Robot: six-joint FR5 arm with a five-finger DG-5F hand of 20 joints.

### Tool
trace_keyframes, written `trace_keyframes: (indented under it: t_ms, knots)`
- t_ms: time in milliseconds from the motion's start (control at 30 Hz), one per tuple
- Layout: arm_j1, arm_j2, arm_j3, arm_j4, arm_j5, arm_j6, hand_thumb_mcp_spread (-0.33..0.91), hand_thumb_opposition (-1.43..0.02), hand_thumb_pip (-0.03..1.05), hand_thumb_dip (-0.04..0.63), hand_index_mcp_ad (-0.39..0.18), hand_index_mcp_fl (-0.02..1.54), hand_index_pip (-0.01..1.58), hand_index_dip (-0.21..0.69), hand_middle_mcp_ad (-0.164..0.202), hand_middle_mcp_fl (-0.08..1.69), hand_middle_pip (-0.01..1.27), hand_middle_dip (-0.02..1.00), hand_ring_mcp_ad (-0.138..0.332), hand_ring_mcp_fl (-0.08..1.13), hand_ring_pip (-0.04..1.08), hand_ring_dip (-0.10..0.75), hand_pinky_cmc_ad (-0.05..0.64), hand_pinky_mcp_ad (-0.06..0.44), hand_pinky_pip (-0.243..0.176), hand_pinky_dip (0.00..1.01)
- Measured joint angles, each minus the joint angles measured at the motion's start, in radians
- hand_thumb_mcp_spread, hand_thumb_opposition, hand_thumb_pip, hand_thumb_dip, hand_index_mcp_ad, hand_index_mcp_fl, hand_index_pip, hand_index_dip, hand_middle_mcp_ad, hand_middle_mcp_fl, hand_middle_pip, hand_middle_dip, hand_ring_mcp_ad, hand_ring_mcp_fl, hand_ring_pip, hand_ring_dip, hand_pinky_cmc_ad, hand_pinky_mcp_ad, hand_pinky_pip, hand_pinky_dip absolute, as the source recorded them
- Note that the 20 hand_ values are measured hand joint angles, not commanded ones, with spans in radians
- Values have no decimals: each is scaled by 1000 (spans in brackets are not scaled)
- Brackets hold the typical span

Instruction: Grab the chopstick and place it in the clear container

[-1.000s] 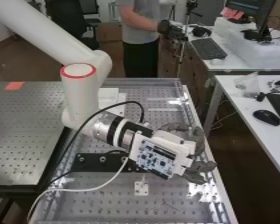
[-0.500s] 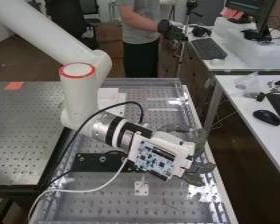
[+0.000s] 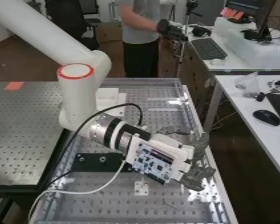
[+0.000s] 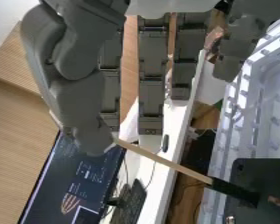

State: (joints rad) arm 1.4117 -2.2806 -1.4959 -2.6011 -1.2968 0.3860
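Hand (image 4: 81, 107) closed in a pinch on the chopstick (image 4: 165, 162), pale end. Use firm pressure, move slowly; free dark end could swing.

The perforated bench (image 3: 117, 210) bears a black plate (image 3: 89, 162) and, nearer the viewer, a small white bracket (image 3: 141, 189). Beyond the plate lies what appears to be a white block (image 3: 107, 95), partly hidden.

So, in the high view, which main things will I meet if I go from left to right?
Flat orange-red patch → thin red ring on the white arm → dark grey hand → rounded black computer mouse.
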Motion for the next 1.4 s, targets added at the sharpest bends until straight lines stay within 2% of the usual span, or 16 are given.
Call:
trace_keyframes:
  t_ms: [200, 400, 500, 600, 700, 800, 1200, 1400]
  knots:
    - [-2, 4, -6, 7, 3, 0, 529, -897, 545, 309, -225, 836, 576, 232, 61, 1045, 164, 641, 93, 449, 103, 429, 382, 332, 42, 176]
    - [-1, 5, -7, 8, 8, -1, 531, -895, 545, 309, -227, 859, 583, 227, 61, 1045, 164, 641, 93, 459, 103, 431, 384, 330, 59, 180]
    - [0, 5, -6, 9, 8, 1, 531, -929, 511, 304, -227, 946, 668, 216, 61, 1035, 164, 642, 91, 468, 103, 431, 387, 330, 59, 180]
    - [2, 3, -4, 10, 8, 2, 529, -988, 490, 290, -227, 965, 696, 225, 61, 1070, 169, 639, 91, 494, 99, 429, 386, 330, 59, 180]
    - [3, 2, -3, 11, 7, 2, 560, -1018, 471, 290, -227, 976, 698, 251, 56, 1084, 176, 639, 91, 494, 108, 461, 380, 328, 58, 176]
    - [3, 2, -3, 11, 7, 1, 564, -1033, 468, 290, -227, 983, 696, 251, 61, 1087, 185, 639, 93, 508, 106, 461, 384, 332, 75, 180]
    - [4, 5, -3, 8, 13, -17, 641, -1031, 464, 291, -239, 1009, 675, 265, 63, 1175, 211, 642, 91, 555, 99, 463, 389, 332, 75, 178]
    - [3, 6, -2, 4, 16, -20, 660, -1031, 435, 286, -237, 1042, 642, 274, 61, 1222, 229, 641, 91, 576, 119, 492, 382, 332, 75, 178]
